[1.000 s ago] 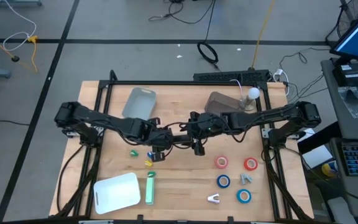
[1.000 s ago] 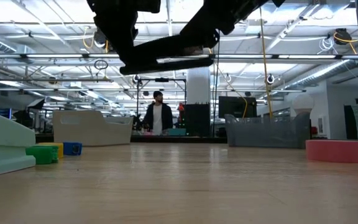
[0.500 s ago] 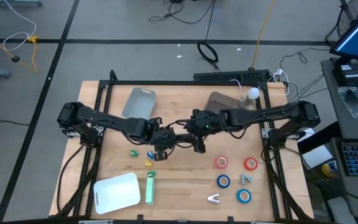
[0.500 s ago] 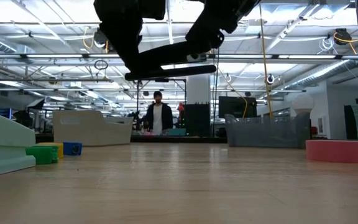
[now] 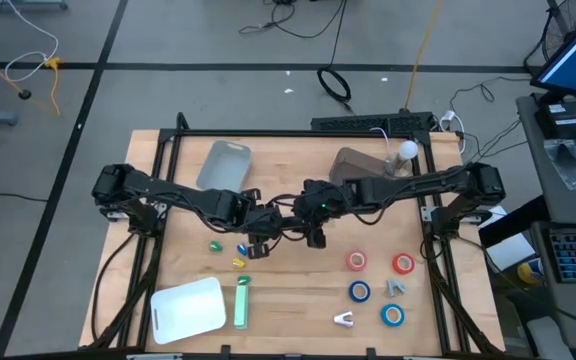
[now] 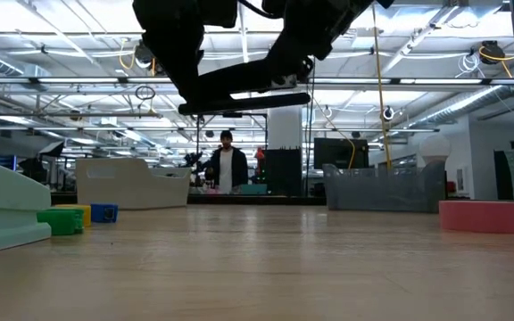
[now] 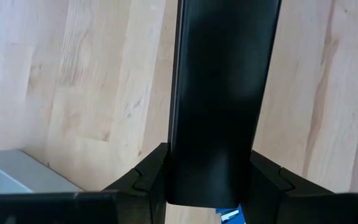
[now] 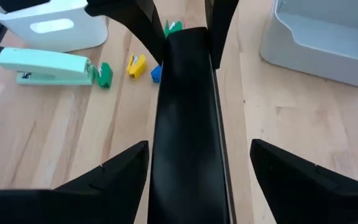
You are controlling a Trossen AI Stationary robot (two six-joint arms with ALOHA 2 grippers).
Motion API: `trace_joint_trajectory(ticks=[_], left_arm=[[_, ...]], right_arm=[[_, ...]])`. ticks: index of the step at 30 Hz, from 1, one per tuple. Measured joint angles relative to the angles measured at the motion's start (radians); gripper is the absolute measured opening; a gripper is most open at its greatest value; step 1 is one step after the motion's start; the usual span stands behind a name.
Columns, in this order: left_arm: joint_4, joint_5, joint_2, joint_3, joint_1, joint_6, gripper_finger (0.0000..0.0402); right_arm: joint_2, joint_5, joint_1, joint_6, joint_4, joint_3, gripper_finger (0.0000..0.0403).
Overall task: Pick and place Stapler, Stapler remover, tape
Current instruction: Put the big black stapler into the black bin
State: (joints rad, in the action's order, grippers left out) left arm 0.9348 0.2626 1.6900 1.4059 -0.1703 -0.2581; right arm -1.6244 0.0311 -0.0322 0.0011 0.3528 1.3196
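A long black stapler hangs in the air over the table's middle, between my two grippers. My left gripper is shut on one end of it. My right gripper is open, with a finger on either side of the other end. On the table lie a mint-green stapler, two red tape rolls, two blue tape rolls and two staple removers. My left gripper pinches the black stapler's end between its two fingers, one on each long side. It comes down from the table's left, and the stapler runs on away from the fingers. The stapler is lifted clear and nearly level, a little higher toward my right gripper.
A white bin stands at the near left, a grey bin at the far left, a brownish bin at the far right. Small green, blue and yellow pieces lie left of centre. A person stands in the room behind.
In the low view the black stapler has sunk slightly, staying nearly level, its end by my right gripper coming down. My right arm has shifted slightly toward the table's left.
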Motion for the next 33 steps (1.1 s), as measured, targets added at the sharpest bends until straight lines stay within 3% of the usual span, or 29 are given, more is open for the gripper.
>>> trace_joint_trajectory(ticks=[12,27,33], left_arm=[[0.003,0.000,0.000,0.000,0.002,0.021,0.0144],[0.002,0.000,0.000,0.000,0.002,0.017,0.0144],[0.002,-0.002,0.000,0.000,0.002,0.014,0.0144]], right_arm=[[0.000,-0.001,0.000,-0.006,0.011,0.011,0.0262],[0.000,0.027,0.000,-0.007,0.021,0.011,0.0143],[0.000,0.026,-0.001,-0.008,0.022,0.011,0.0140]])
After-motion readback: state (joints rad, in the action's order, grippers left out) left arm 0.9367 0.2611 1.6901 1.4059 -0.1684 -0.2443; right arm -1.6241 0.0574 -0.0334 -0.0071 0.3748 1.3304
